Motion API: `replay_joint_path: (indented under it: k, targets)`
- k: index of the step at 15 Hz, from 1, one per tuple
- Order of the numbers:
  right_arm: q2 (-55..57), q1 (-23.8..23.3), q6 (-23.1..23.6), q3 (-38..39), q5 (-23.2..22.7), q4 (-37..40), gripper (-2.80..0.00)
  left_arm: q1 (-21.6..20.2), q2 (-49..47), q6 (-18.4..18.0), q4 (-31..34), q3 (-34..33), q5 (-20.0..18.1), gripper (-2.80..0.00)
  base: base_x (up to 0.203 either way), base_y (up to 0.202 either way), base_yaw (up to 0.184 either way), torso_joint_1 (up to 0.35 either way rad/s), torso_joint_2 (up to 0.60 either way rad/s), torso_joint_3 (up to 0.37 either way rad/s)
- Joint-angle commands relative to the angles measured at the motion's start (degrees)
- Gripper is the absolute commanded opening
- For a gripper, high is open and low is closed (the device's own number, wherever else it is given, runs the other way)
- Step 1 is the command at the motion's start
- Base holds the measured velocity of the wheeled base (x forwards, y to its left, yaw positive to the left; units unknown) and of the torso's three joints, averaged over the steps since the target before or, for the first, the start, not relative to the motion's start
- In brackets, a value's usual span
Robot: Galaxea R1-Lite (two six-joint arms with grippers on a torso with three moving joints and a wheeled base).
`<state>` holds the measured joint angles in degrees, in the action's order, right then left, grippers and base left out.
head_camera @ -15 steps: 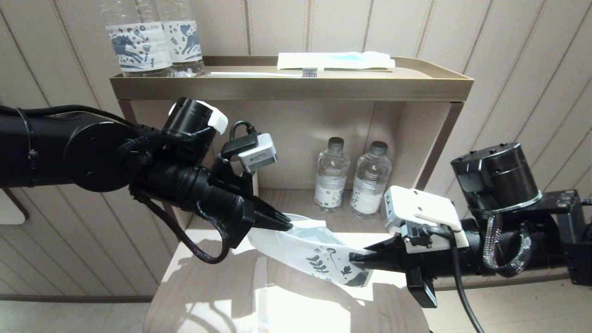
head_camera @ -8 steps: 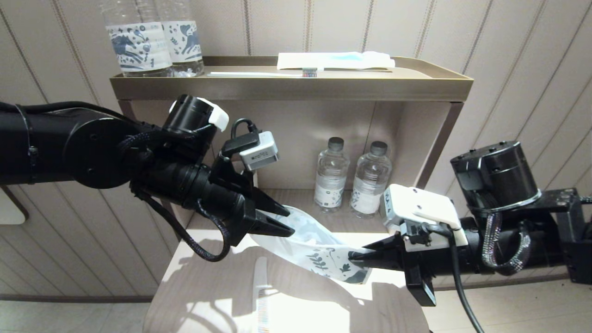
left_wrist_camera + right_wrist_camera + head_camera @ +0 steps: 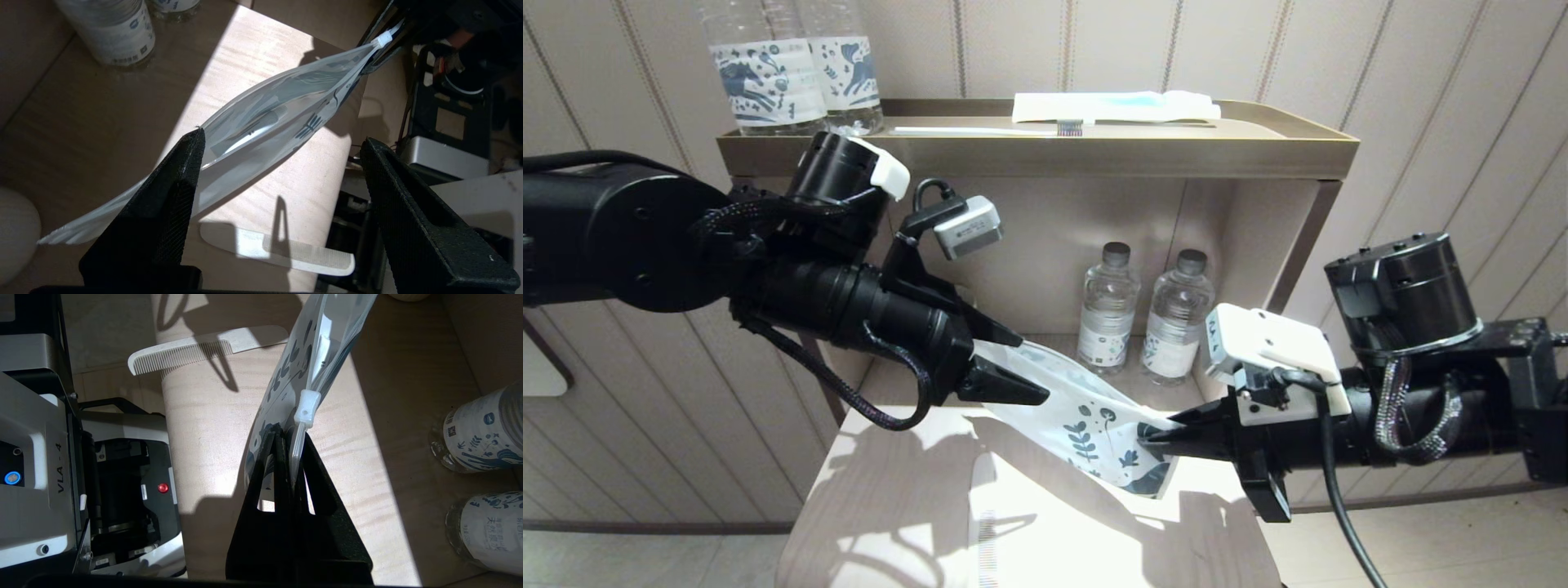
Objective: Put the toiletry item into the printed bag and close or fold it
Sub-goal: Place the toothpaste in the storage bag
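Sunlit wooden table [image 3: 890, 490] before a shelf unit [image 3: 1037, 155]: the bag [image 3: 1086, 412] hangs above it, thin, limp and light, best pinched at a stiff zip edge. Right gripper [image 3: 1147, 445] pinches its printed end; left gripper [image 3: 1013, 367], fingers spread, flanks the other. Wrist views alone clearly show the comb [image 3: 282, 251] on the table and the slider [image 3: 307, 409].

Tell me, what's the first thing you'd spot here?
Two black robot arms meet over a sunlit wooden table. The right gripper pinches the leafy end of the printed bag in the air, while the left gripper stands open at its other end. A white comb lies on the table below.
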<state>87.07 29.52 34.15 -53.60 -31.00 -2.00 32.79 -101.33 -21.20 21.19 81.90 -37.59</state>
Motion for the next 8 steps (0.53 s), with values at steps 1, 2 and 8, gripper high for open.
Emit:
replay_joint_path:
  k: [1, 2, 8]
  targets:
    - [-0.3, -0.7, -0.2, -0.4, -0.6, 0.0, -2.8, 0.0, 3.3, 4.5, -0.1, -2.2, 1.4, 0.0, 0.0, 0.0, 0.0, 0.0, 0.0, 0.0]
    - [-0.1, -1.2, -0.5, -0.9, -1.3, -0.1, -2.8, 0.0, 5.0, 7.2, -0.5, -4.6, 3.4, 0.0, 0.0, 0.0, 0.0, 0.0, 0.0, 0.0]
    - [0.2, -3.5, -2.9, -1.6, -2.4, 0.0, -2.8, -0.3, 15.8, 15.6, -7.8, -20.9, 12.7, -0.88, 0.0, 0.0, 0.0, 0.0, 0.0, 0.0]
